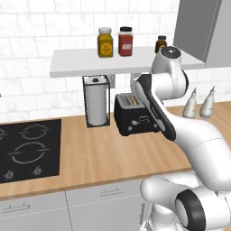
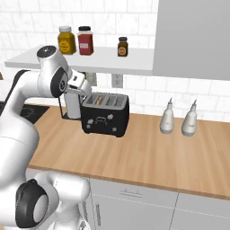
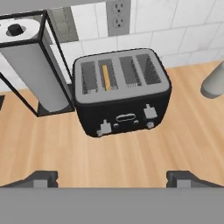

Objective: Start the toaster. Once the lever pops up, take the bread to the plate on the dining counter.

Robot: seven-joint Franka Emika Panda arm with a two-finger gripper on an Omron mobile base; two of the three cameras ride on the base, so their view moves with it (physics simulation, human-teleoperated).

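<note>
A: Hovering above the toaster (image 3: 121,89), is it? Which step would you say this is?

B: The waiting one, by my reading: it's already started. The bread (image 3: 106,77) sits edge-up in the second slot from the left, and the toaster stands on the wood worktop (image 1: 113,153), just right of the paper-towel roll (image 1: 96,106).

A: And the gripper (image 3: 112,178)?

B: Its tips stand wide apart at the bottom of the hand view, with nothing between them. It hangs above and on the near side of the toaster, not touching it.

A: What does the next move call for?

B: I'd judge it must wait for the lever (image 3: 105,127) on the front face, left of the oval panel, to pop up, then take the bread.
</note>
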